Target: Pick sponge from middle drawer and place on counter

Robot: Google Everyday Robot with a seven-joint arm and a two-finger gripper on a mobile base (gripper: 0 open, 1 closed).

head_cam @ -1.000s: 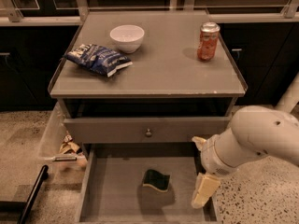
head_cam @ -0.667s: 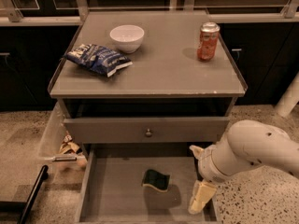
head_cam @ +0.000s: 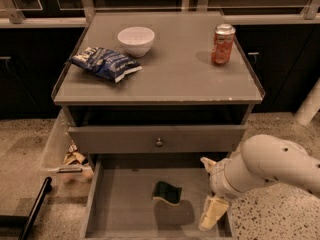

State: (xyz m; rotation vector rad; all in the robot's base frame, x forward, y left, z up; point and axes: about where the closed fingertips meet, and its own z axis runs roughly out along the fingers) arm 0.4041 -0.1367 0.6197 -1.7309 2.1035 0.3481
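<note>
Tool had dropped lower over the last second and shifted slightly left. It now sat inside the right side of the middle drawer, below the right end of the tabletop's front edge. The fingers were spread apart with nothing between them: one pale fingertip pointed up toward the drawer front above, the other hung down near the drawer's front right corner.

The sponge hadn't moved. It lay flat on the drawer floor, green side up, roughly under the middle of the tabletop's front edge. It was left of the tool, near it but not touching.

So the approach was underway and the descent mostly done, with no grasp yet. My read is that the tool still needed to travel left to straddle the sponge before closing. The lift and the place on the tabletop were both still to do.

The drawer above, the one with the knob, was only slightly out and overhung the back of the middle drawer. The lift path probably had to come forward before going up.

On the tabletop:
- The bowl was near the back edge, left of centre.
- The snack bag was by the left edge.
- The can was toward the back right corner.
- The front right area looked like the obvious drop spot.
</note>
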